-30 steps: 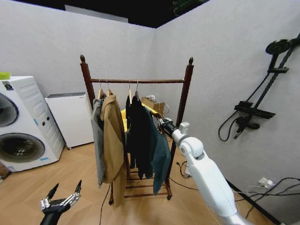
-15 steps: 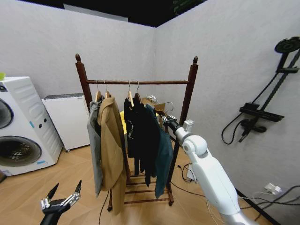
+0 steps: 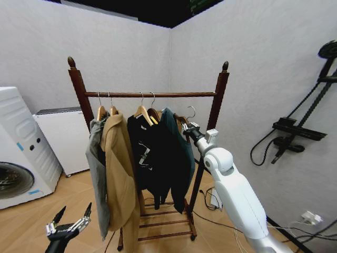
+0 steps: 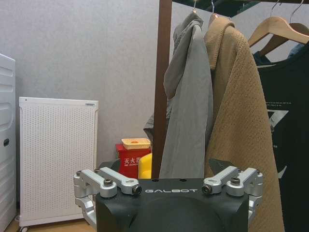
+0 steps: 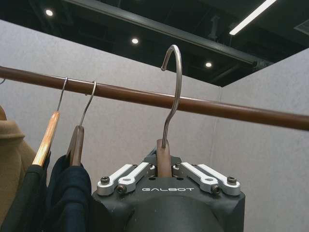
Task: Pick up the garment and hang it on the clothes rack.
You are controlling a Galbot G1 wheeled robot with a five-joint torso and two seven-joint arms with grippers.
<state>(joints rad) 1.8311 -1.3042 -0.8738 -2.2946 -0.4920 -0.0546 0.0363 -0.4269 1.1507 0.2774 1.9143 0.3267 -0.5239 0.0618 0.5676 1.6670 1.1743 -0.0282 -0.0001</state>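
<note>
Right wrist view: right gripper [image 5: 165, 170] pinched on neck of wooden hanger [image 5: 164, 162], steel hook [image 5: 173, 92] rising upright — tip near top bar [image 5: 203, 105] of clothes rack [image 3: 218, 100], whether over it cannot tell. Head view: right gripper [image 3: 188, 129] raised beside right post, garment [image 3: 176, 153] draped from its hanger, just beside black coat [image 3: 145, 158]. Tan coat [image 3: 118, 174] and grey jacket [image 3: 96, 168] further along bar. Left gripper [image 3: 68, 222] low at left, fingers spread — holding nothing. Washing machine [image 3: 18, 153] well apart.

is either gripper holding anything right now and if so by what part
The right gripper holds the garment's wooden hanger by its neck, just under the hook. The left gripper is open and empty.
</note>
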